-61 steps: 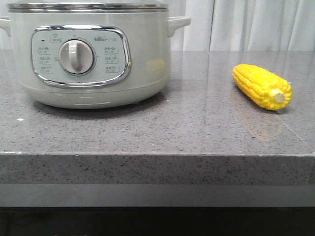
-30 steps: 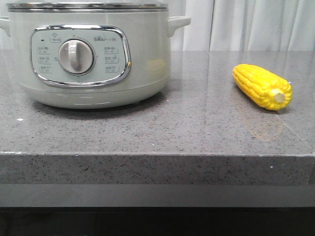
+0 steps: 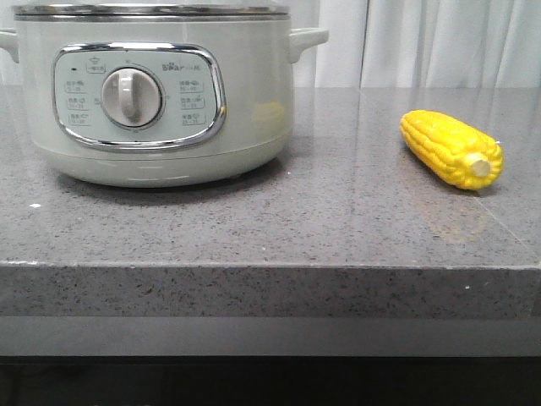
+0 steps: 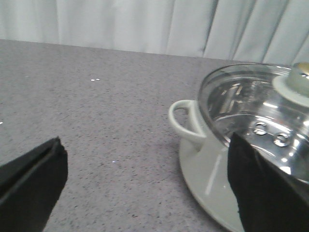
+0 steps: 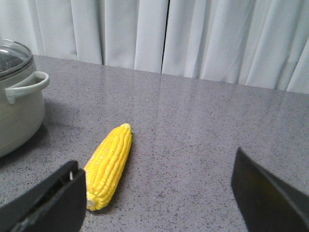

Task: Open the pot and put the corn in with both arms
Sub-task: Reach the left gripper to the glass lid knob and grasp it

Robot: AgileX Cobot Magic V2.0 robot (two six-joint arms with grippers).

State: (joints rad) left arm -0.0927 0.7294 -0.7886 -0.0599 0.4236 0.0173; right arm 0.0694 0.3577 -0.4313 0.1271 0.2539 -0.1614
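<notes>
On the left side of the speckled grey bench (image 3: pixel 279 220), seen from the front, stands the pot (image 3: pixel 156 93), a pale grey-green cooker with a chrome-framed control panel (image 3: pixel 139 96) and a white dial (image 3: pixel 131 97) at its centre. Its lid (image 3: pixel 152 10) is on, the steel rim sitting flush along the top of the body, and a side handle (image 3: pixel 306 40) juts out on the right. Well apart from it, toward the right of the bench, lies the corn (image 3: pixel 452 149), flat on the stone with its pale stub end pointing toward the front edge and slightly right. A faint yellow reflection of it shows on the pot's wall. White curtains (image 3: pixel 439 42) hang behind the bench.

Neither arm appears in the front view. From the left wrist, the left gripper (image 4: pixel 145 188) has its jaws spread wide and holding nothing; it hangs above the bench just beside the pot, whose glass lid, pale knob (image 4: pixel 294 87) and near handle show close to one finger. From the right wrist, the right gripper (image 5: pixel 159 198) is likewise spread wide and empty, poised over the bench with the corn lying close to one finger, not touched.
</notes>
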